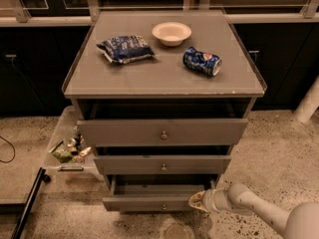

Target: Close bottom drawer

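Pincer (pixel 197 201) low at right end of bottom drawer (pixel 149 203) front, open-or-closed cannot tell, drawer pulled out, knob (pixel 164 206) centred.

The gripper (pixel 198 201) sits at the right front corner of the bottom drawer (pixel 144 203); its arm (pixel 259 210) is cut by the picture edge. The middle drawer (pixel 162 164) above hides most of the bottom drawer's inside.

Plain grey, the bottom drawer (pixel 144 203), with a pale metal knob (pixel 164 206). The gripper (pixel 197 201), tan-tipped on a white arm (pixel 251 206), sat at the drawer's right front corner. On the grey surface (pixel 164 81) were a cream bowl (pixel 171 33), a blue-and-white chip bag (pixel 124 49) and a blue can (pixel 202 61). The floor (pixel 271 148) was speckled beige.
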Controlling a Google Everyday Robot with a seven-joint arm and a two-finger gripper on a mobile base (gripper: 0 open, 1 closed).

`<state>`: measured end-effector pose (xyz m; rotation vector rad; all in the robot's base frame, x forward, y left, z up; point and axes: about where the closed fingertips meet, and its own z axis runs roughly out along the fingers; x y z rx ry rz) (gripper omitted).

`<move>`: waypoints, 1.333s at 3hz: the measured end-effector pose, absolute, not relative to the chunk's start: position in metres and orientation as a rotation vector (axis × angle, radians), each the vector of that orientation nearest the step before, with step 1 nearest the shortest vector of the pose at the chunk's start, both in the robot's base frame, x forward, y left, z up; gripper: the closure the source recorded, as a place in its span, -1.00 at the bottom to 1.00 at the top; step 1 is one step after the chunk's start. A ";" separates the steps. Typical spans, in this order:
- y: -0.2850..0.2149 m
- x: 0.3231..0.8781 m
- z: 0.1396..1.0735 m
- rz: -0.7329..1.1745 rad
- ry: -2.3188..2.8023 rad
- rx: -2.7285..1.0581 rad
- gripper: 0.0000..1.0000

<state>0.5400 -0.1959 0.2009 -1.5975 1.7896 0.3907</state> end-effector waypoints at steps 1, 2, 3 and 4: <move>-0.196 0.540 0.201 0.391 1.790 -1.597 -0.30; -0.196 0.540 0.201 0.391 1.790 -1.598 -0.77; -0.196 0.540 0.201 0.391 1.790 -1.598 -1.00; -0.196 0.540 0.201 0.391 1.790 -1.598 -1.00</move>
